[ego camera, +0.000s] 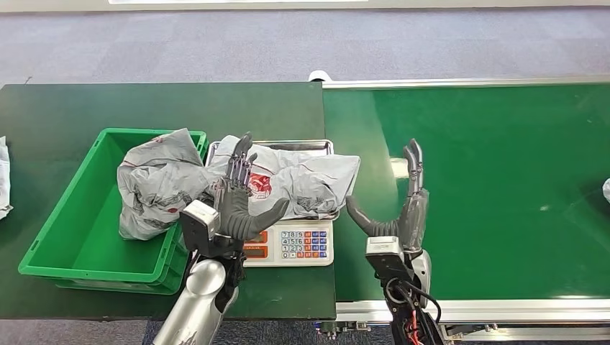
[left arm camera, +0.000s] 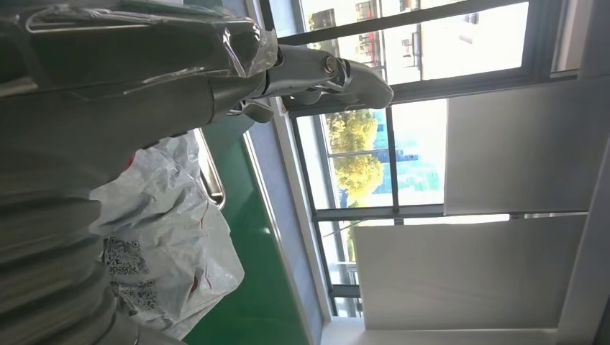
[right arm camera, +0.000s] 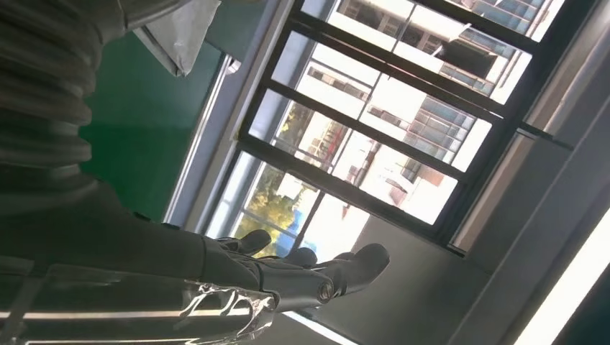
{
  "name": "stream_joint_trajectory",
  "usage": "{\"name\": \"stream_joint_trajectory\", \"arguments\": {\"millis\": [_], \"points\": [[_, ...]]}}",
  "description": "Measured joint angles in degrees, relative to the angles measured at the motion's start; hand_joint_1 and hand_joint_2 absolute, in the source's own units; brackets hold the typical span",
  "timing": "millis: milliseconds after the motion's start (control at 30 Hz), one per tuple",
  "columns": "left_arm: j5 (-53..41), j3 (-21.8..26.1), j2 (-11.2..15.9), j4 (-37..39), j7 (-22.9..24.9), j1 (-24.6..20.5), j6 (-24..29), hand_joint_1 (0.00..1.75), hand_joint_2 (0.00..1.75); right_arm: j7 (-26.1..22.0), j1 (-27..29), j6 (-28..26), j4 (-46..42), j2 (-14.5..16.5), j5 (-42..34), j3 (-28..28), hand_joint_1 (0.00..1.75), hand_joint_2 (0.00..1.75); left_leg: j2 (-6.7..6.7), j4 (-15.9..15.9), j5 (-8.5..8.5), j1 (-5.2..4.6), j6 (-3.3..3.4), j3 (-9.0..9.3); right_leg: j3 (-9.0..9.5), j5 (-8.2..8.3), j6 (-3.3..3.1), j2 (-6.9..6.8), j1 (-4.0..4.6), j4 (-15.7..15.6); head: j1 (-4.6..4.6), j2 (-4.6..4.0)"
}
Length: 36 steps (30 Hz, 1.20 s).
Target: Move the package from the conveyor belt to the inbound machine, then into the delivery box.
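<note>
The long green conveyor belt point(ego camera: 489, 187) stood to the right of a dark green table point(ego camera: 65, 108), on which sat an open green plastic crate point(ego camera: 50, 237) serving as the delivery box, with one crumpled grey plastic mailer bag point(ego camera: 155, 183) draped over its near right wall. Beside it, the white electronic scale with a steel pan point(ego camera: 295, 244) (taken to be the inbound machine) carried the task's grey plastic package with red print point(ego camera: 302, 180), lying slack across the pan and overhanging toward the belt. The left hand point(ego camera: 241, 205) and right hand point(ego camera: 406, 208) were raised either side of the package, fingers spread wide, holding nothing and apart from it. Judged risks: the limp film could slip through a two-sided squeeze, the overhanging corner could drag on the scale, and the bag already on the crate wall could block or be knocked by the incoming package.
</note>
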Motion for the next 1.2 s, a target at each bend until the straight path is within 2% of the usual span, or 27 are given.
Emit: {"name": "stream_joint_trajectory", "arguments": {"millis": [133, 233, 300, 433, 533, 600, 700, 833, 933, 1033, 1067, 1167, 1200], "points": [[-1.22, 0.02, 0.07, 1.13, -0.01, -0.12, 1.47, 0.0, 1.75, 0.0, 0.23, 4.21, -0.11, -0.51, -7.08, -0.29, 0.0, 1.75, -0.01, 0.0, 0.01, 0.0, 0.0, 0.01, 0.0, 0.0, 0.0, 0.0, 0.0, 0.0, 0.0, 0.0], [-6.53, 0.07, 0.6, 3.25, 0.55, -0.98, 6.53, 0.0, 1.75, 0.0, 0.71, 6.97, -0.06, -0.86, -9.55, -1.01, 0.0, 1.75, -0.03, 0.0, 0.0, 0.0, 0.0, 0.0, 0.0, 0.0, 0.0, 0.0, 0.0, 0.0, 0.01, 0.0], [-11.4, 0.13, 1.35, 5.56, 1.18, -2.21, 10.31, 0.0, 1.75, 0.0, 1.04, 8.06, 0.03, -1.09, -10.5, -1.43, 0.0, 1.75, -0.03, 0.0, 0.0, 0.0, -0.01, -0.01, 0.0, 0.0, 0.0, 0.0, 0.0, 0.0, 0.01, 0.0], [-14.98, 0.32, 2.49, 8.73, 2.04, -3.74, 12.39, 0.0, 1.75, 0.0, 1.46, 8.46, 0.15, -1.49, -10.82, -1.8, 0.0, 1.75, 0.0, 0.0, 0.0, 0.0, -0.01, -0.01, -0.02, 0.0, 0.0, 0.0, 0.01, 0.0, -0.01, 0.0], [-24.02, -0.02, 3.18, 11.27, 5.56, -5.48, 14.67, 0.0, 1.75, 0.0, 1.44, 8.83, 0.5, -1.72, -10.58, -1.86, 0.0, 1.75, -0.03, 0.0, 0.0, 0.0, 0.0, -0.01, -0.01, 0.0, 0.0, 0.0, 0.0, 0.0, 0.0, 0.0], [-32.51, -0.75, 3.9, 14.71, 8.58, -8.19, 13.98, 0.0, 1.75, 0.0, 1.05, 10.28, 1.54, -1.85, -10.55, -1.87, 0.0, 1.75, -0.04, 0.0, 0.02, 0.0, 0.0, -0.01, 0.01, 0.0, 0.0, -0.01, 0.0, 0.0, 0.0, 0.0], [-40.4, -1.61, 4.81, 20.68, 11.46, -13.11, 9.88, 0.0, 1.75, 0.0, 0.2, 12.56, 3.96, -2.04, -10.18, -1.85, 0.0, 1.75, -0.01, 0.0, 0.06, 0.0, 0.0, 0.01, 0.03, 0.03, -0.01, 0.0, 0.0, 0.0, 0.0, 0.0], [-43.79, -2.44, 5.49, 25.99, 13.31, -17.6, 6.38, 0.0, 1.75, 0.0, -0.62, 13.65, 6.77, -2.2, -10.06, -1.73, 0.0, 1.75, -0.02, 0.0, 0.08, 0.0, -0.01, 0.01, 0.02, 0.03, -0.01, 0.0, 0.01, 0.01, 0.0, 0.0], [-45.6, -3.12, 5.73, 27.8, 14.5, -19.11, 5.45, 0.0, 1.75, 0.0, -0.87, 13.92, 8.05, -2.27, -9.96, -1.7, 0.0, 1.75, -0.03, 0.0, 0.07, 0.0, -0.01, -0.01, 0.0, 0.02, -0.01, 0.0, 0.01, 0.02, -0.01, 0.0], [-47.01, -4.12, 5.68, 28.95, 15.31, -19.96, 2.0, 0.01, 1.75, 0.0, -1.22, 14.21, 9.04, -2.45, -9.73, -1.72, 0.0, 1.75, -0.03, 0.0, 0.06, 0.0, -0.01, -0.03, -0.03, 0.01, -0.01, 0.0, 0.0, 0.02, 0.0, 0.0], [-47.22, -4.45, 5.61, 29.27, 15.37, -20.15, 1.07, 0.32, 1.75, 0.0, -1.33, 14.29, 9.31, -2.53, -9.73, -1.73, 0.0, 1.75, -0.03, 0.0, 0.06, 0.0, -0.01, -0.03, -0.03, 0.01, -0.01, 0.0, 0.0, 0.02, 0.01, 0.0], [-47.37, -5.25, 5.27, 30.03, 15.35, -20.56, -0.44, 1.54, 1.75, 0.0, -1.53, 14.41, 9.94, -2.76, -9.76, -1.75, 0.0, 1.75, -0.03, 0.0, 0.06, 0.0, -0.01, -0.04, -0.02, 0.01, 0.0, 0.0, 0.0, 0.01, 0.0, 0.0], [-47.4, -5.46, 5.14, 30.23, 15.32, -20.62, -0.73, 1.66, 1.75, 0.0, -1.56, 14.45, 10.11, -2.84, -9.77, -1.75, 0.0, 1.75, -0.03, 0.0, 0.06, 0.0, -0.01, -0.03, -0.02, 0.01, 0.0, 0.0, 0.0, 0.01, 0.0, 0.0]]}}
